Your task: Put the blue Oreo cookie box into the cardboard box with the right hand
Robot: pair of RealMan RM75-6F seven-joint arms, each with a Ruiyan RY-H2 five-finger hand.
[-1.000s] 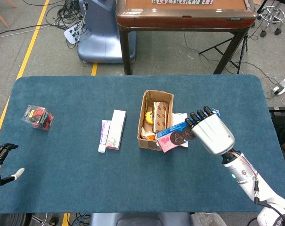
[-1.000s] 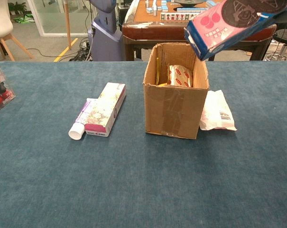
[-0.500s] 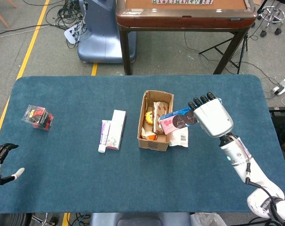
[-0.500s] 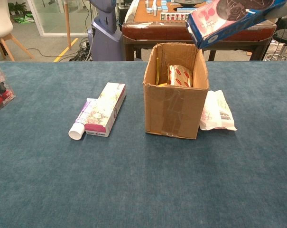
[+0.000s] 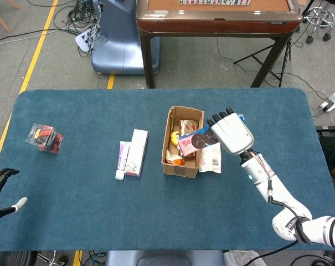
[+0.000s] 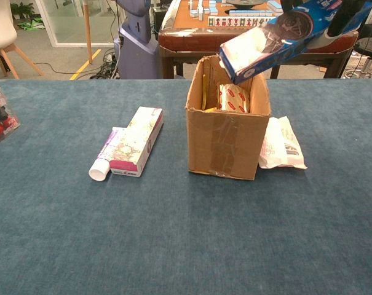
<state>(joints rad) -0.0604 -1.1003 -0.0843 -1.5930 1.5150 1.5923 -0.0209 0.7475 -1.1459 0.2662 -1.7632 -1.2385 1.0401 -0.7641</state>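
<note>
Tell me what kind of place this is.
Probably a robotics lab or workshop: loose cables lie on a bare floor with yellow tape, and another machine's base stands beside a mahjong table.

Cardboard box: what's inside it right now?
Inside the cardboard box: a red-printed wrapped packet, something yellow and something orange. The Oreo box, held by the right hand, covers part; the bottom is hidden.

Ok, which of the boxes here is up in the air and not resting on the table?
The blue Oreo cookie box, gripped by the right hand and tilted over the cardboard box. The cardboard box and the toothpaste box both sit on the table.
</note>
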